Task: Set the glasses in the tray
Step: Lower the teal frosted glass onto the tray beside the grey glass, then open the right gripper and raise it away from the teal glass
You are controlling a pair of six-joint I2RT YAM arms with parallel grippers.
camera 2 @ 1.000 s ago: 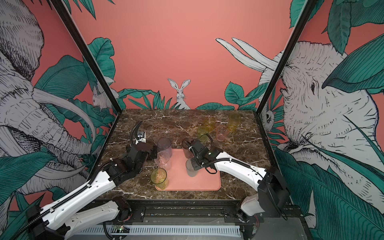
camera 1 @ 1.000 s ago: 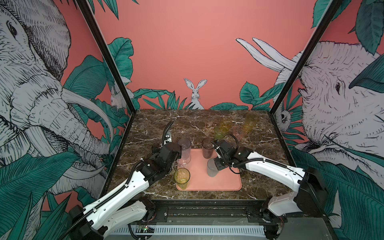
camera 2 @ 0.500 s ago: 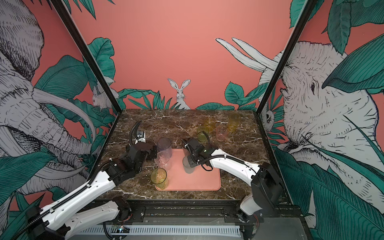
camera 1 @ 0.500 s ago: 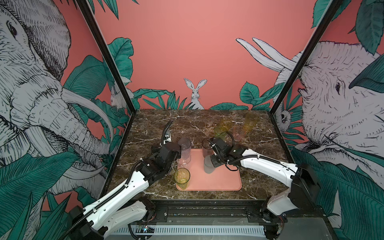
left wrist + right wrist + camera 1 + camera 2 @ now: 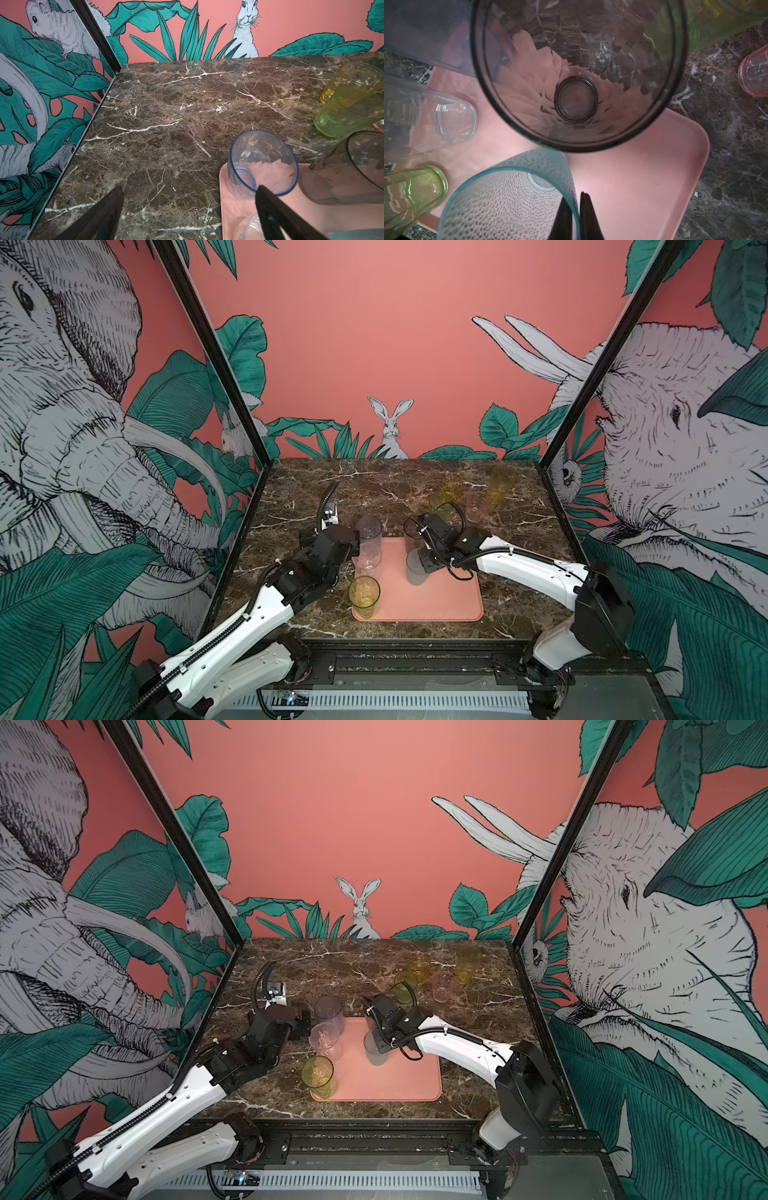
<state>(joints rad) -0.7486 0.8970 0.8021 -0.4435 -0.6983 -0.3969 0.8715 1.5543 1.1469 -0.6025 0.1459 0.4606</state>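
The salmon-pink tray (image 5: 449, 597) lies at the front middle of the table. My right gripper (image 5: 576, 207) is shut on the rim of a frosted blue-grey tumbler (image 5: 415, 570), one finger inside and one outside, holding it over the tray's middle. On the tray's left side stand a grey-violet tumbler (image 5: 369, 531), a clear one (image 5: 368, 562) and a yellow-green one (image 5: 364, 596). A smoky brown tumbler (image 5: 411, 531) stands at the tray's far edge. My left gripper (image 5: 190, 197) is open and empty, left of the grey-violet tumbler (image 5: 261, 162).
Several more tumblers stand on the marble at the back right: a yellow-green one (image 5: 440, 502), an amber one (image 5: 452, 488), a tall amber one (image 5: 500, 485) and a pink one (image 5: 476, 508). Black frame posts and patterned walls close in both sides.
My right gripper has carried the frosted tumbler a little to the left and farther back over the tray. The left arm has stayed in place.
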